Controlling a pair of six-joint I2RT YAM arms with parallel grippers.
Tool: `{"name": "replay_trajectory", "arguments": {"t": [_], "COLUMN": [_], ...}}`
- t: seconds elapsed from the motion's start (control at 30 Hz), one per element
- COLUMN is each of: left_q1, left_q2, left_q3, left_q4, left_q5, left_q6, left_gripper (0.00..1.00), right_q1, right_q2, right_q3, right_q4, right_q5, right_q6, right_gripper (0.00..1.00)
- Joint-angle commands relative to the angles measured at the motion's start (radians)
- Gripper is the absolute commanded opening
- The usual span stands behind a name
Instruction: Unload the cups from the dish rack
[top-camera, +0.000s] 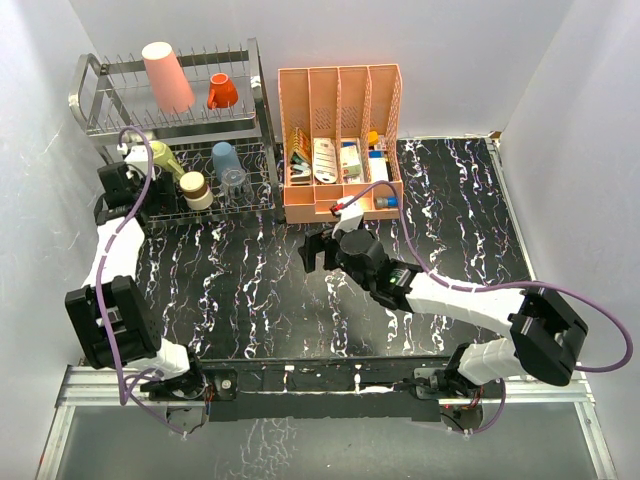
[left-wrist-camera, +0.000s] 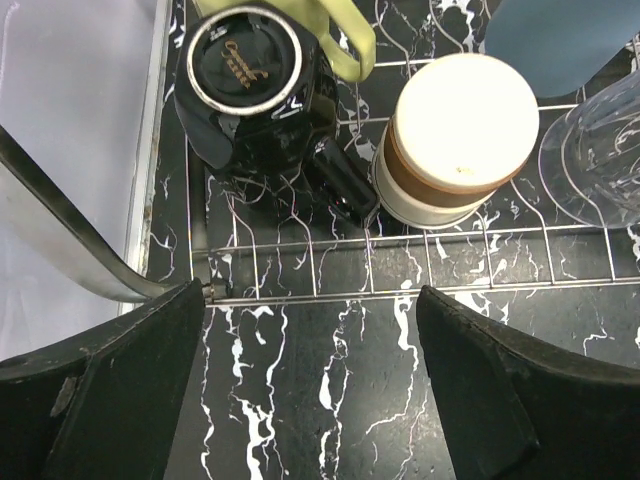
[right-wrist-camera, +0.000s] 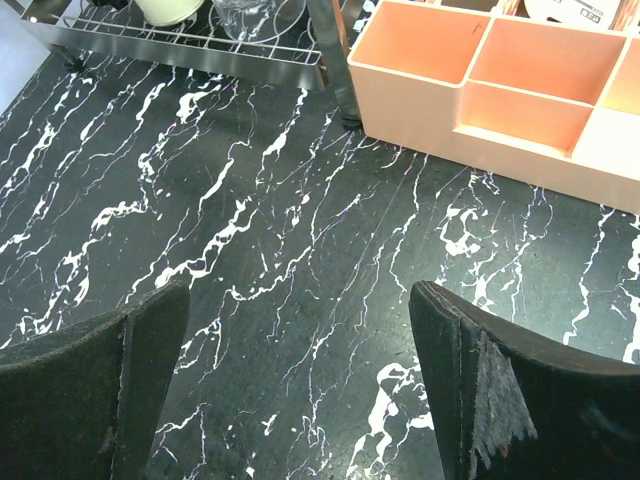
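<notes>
Seven cups (top-camera: 168, 75), seemingly, are draining upturned in the dish rack (top-camera: 82, 95) at the surface's (top-camera: 260, 290) far-left corner. The left claw (left-wrist-camera: 312, 300) is gaping before the black mug (left-wrist-camera: 250, 90), likely lining up a grab; the right claw (right-wrist-camera: 300, 300) is hanging apart, empty.

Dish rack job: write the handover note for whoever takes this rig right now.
Left gripper: open, empty, at the lower tier's front edge, facing the black mug and brown cup.
Right gripper: open, empty, over the table near the peach organizer.
Dish rack: upper tier holds pink tumbler and orange cup; lower tier holds yellow mug, black mug, brown cup, blue cup, clear glass.
Done: nothing unloaded.
Remaining: all seven cups.
</notes>
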Motion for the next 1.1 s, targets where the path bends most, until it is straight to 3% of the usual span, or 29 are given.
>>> {"name": "replay_trajectory", "arguments": {"t": [0.0, 0.3, 0.63, 0.9, 1.07], "left_q1": [-0.005, -0.053, -0.077, -0.077, -0.077], "left_q2": [-0.012, 0.07, 0.159, 0.229, 0.238], "left_q3": [0.021, 0.008, 0.03, 0.05, 0.062], "left_q4": [-0.052, 0.003, 0.097, 0.136, 0.159], "left_q5": [-0.036, -0.127, -0.247, -0.231, -0.18], "left_q6": [-0.032, -0.208, -0.25, -0.278, -0.31], "left_gripper": [0.84, 0.81, 0.73, 0.63, 0.63], "right_q1": [0.01, 0.011, 0.011, 0.014, 0.02], "right_q2": [0.006, 0.004, 0.034, 0.051, 0.048], "right_q3": [0.021, 0.013, 0.022, 0.046, 0.053], "right_q4": [0.064, 0.069, 0.081, 0.078, 0.066], "right_q5": [-0.013, -0.05, -0.093, -0.117, -0.124], "right_q6": [-0.031, -0.048, -0.04, -0.037, -0.036], "right_gripper": [0.94, 0.92, 0.87, 0.82, 0.81]}}
